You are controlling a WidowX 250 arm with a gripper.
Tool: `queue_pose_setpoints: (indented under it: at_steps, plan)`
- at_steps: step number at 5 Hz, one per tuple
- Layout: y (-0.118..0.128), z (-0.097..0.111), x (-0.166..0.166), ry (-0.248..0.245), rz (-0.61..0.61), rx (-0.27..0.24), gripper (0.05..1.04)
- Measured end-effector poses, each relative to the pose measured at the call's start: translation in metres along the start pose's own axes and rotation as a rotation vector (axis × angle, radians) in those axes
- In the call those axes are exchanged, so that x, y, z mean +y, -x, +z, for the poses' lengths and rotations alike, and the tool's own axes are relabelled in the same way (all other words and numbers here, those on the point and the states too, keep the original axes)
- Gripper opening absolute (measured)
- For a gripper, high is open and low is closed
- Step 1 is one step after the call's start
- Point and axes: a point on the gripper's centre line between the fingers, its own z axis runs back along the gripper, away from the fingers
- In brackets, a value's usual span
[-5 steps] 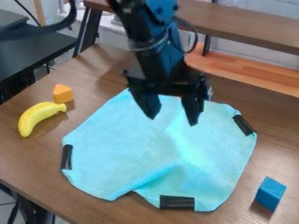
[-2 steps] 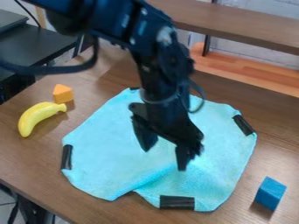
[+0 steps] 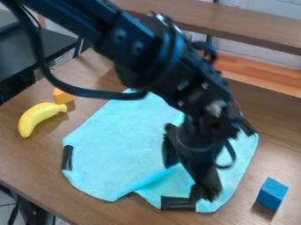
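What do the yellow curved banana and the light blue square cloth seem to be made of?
Yellow banana: probably smooth plastic, judging by its even colour and soft sheen. Light blue cloth: soft woven fabric, perhaps microfibre, given its fuzzy surface and folds.

Below the black gripper (image 3: pixel 186 179) lies a light-blue cloth (image 3: pixel 117 149), with a blue block (image 3: pixel 272 193) nearer it than the yellow banana (image 3: pixel 36 117).

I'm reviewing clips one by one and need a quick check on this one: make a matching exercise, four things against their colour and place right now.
1. Banana
2. Block
3. Cloth
4. Claw

A. Light blue, black strips at its edge
B. Black, over the cloth
C. Yellow, beside the orange wedge
D. Darker blue, at the picture's lower right

Pairs: 1-C, 2-D, 3-A, 4-B
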Motion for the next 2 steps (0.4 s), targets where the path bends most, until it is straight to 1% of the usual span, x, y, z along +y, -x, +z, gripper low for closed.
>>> queue_pose_setpoints:
  at_steps: [1, 2]
  plan:
    - [-0.001, -0.009, -0.005, -0.033, -0.061, 0.013, 1.0]
    - [0.002, -0.021, -0.016, -0.06, -0.114, 0.041, 1.0]
